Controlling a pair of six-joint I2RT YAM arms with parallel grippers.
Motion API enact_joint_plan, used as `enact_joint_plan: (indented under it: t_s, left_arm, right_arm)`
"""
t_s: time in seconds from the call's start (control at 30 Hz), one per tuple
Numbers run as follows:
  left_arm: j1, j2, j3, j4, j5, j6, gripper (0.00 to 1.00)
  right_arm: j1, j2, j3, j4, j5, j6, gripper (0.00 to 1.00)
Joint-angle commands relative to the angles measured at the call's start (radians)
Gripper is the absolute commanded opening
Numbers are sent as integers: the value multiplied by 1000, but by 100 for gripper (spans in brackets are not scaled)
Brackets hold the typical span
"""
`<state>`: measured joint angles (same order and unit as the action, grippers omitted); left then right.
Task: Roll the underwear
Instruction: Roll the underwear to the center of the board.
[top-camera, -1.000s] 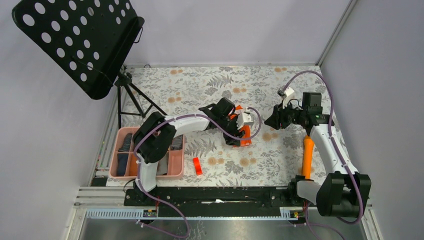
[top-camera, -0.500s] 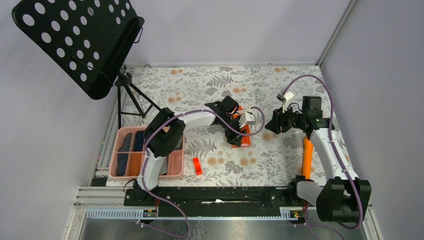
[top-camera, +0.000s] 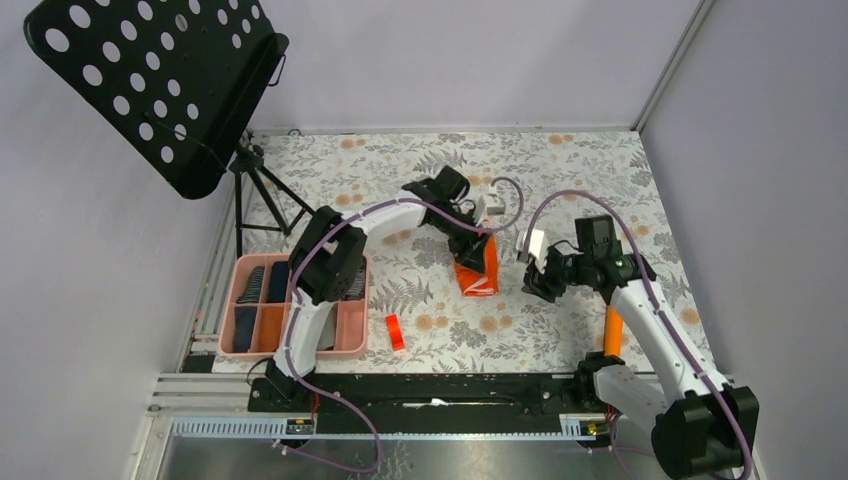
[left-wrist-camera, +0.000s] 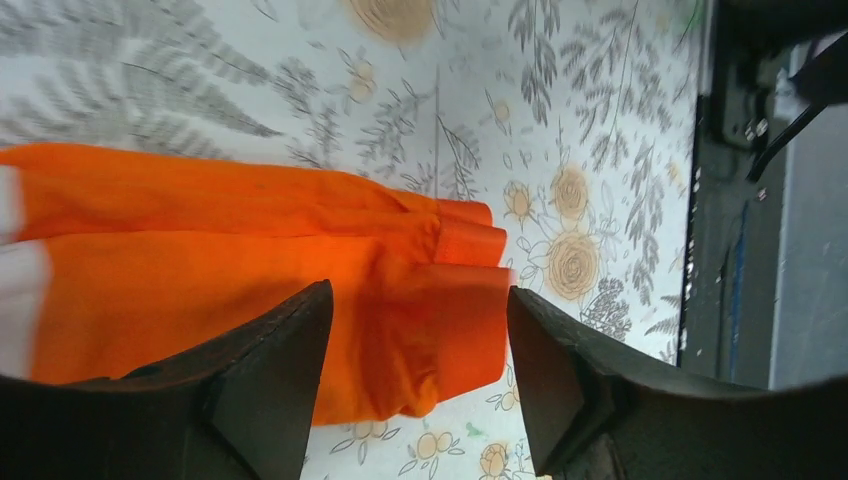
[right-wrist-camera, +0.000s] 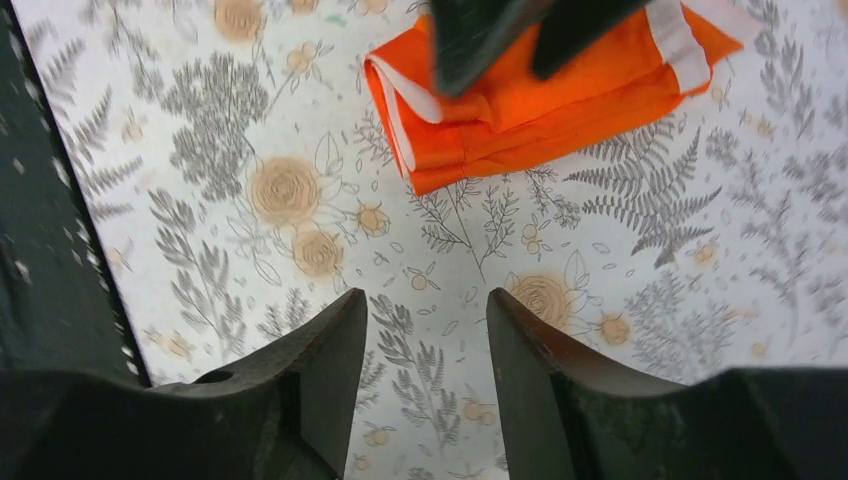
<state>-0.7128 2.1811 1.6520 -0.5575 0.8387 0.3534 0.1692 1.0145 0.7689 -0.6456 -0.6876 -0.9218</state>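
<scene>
The bright orange underwear (top-camera: 479, 274) lies folded in a long strip on the floral tablecloth at mid-table. In the left wrist view it (left-wrist-camera: 230, 250) fills the left half, white waistband at the left edge. My left gripper (top-camera: 468, 243) is open, its jaws wide over the strip's end (left-wrist-camera: 420, 335) without closing on it. My right gripper (top-camera: 533, 283) is open and empty just right of the underwear. Its wrist view shows bare cloth between the jaws (right-wrist-camera: 428, 330), with the underwear (right-wrist-camera: 560, 100) further ahead.
A pink compartment tray (top-camera: 292, 353) at the near left holds dark rolled garments (top-camera: 258, 283). A small red block (top-camera: 395, 332) lies near the front. A long orange cylinder (top-camera: 612, 332) is by the right arm. A black music stand (top-camera: 160, 80) stands at the far left.
The left gripper has moved only slightly, and the orange underwear now shows as a longer strip. The right arm has swung left and nearer, close to the underwear's right side.
</scene>
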Motion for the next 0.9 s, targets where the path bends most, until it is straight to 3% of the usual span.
enact_joint_plan:
  t_s: [0.0,0.2,0.4,0.67,0.87]
  left_arm:
    - [87,-107,66,45,116,-132,69]
    - [155,-230,-33,-20,171,-123,70]
    - [185,-380,-194,27,59,-171,69]
    - [241,-494,-312,79,-49,-189,67]
    - [250,-517,-348,84,-62,-198,67]
  right_arm:
    - [61,-64,-70,61,32,-307,57]
    - [227,58,-73,233,77,-345,60]
    - [354,225,-40,293,100,-411,60]
    - [395,359,-31,323,118,-502,60]
    - [395,464,-38,404,241,-499,60]
